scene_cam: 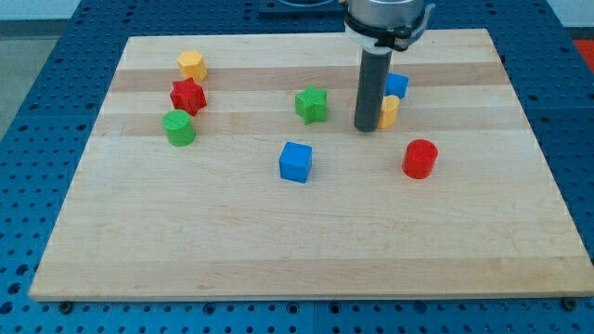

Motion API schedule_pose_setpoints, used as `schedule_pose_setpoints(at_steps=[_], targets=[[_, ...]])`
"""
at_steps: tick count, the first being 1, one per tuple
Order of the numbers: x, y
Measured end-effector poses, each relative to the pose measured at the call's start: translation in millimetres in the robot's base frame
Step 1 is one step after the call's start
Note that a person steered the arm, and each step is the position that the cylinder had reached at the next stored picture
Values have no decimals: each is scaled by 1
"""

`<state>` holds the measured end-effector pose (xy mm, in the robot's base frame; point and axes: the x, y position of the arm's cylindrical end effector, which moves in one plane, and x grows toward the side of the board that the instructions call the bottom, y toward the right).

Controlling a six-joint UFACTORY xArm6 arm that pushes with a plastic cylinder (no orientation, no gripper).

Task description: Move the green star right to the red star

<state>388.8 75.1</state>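
Observation:
The green star (pixel 312 105) lies near the middle of the wooden board (pixel 306 241), towards the view's top. The red star (pixel 187 95) lies far to its left, between a yellow hexagonal block (pixel 192 65) above it and a green cylinder (pixel 178 128) below it. My tip (pixel 367 128) rests on the board to the right of the green star, a block's width away, not touching it. A small yellow block (pixel 390 111) sits right against the rod's right side.
A blue block (pixel 397 85) shows partly behind the rod at the upper right. A blue cube (pixel 296 161) lies below the green star. A red cylinder (pixel 419 159) lies to the lower right of my tip.

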Motion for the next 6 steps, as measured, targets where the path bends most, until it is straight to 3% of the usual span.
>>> schedule_pose_setpoints(at_steps=[3,6], targets=[[-33,-84],[11,-114]])
